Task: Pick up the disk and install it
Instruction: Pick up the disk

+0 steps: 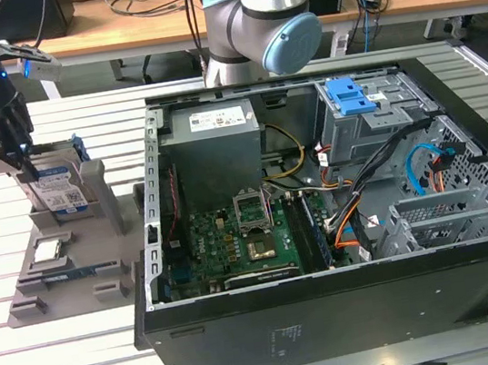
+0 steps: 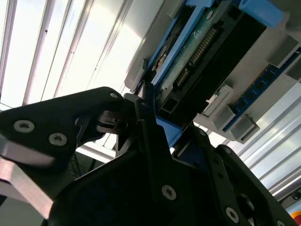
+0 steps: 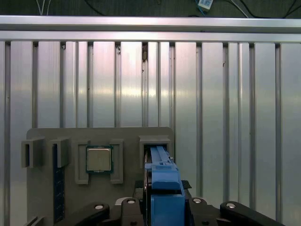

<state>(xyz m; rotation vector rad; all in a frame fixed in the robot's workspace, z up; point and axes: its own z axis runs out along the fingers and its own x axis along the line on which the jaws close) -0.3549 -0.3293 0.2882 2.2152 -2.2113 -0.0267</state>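
The disk (image 1: 59,193), a silver drive with a blue-and-white label in a blue bracket, stands on edge in a slot of the grey holder (image 1: 105,196) at the exterior view's left. My gripper (image 1: 24,164) hangs over its top, shut on the disk, its black fingers (image 2: 145,106) pressed against the bracket. In the second wrist view the disk's (image 2: 197,52) connector edge runs away between the fingers. In the first wrist view the blue bracket (image 3: 164,183) rises from the holder slot (image 3: 156,140) into my gripper (image 3: 164,203).
An open computer case (image 1: 337,311) lies at the exterior view's right, with a grey drive cage and a blue plastic piece (image 1: 349,95) on it. The holder also carries a small square chip (image 3: 99,159). The arm's base (image 1: 262,28) stands behind the case.
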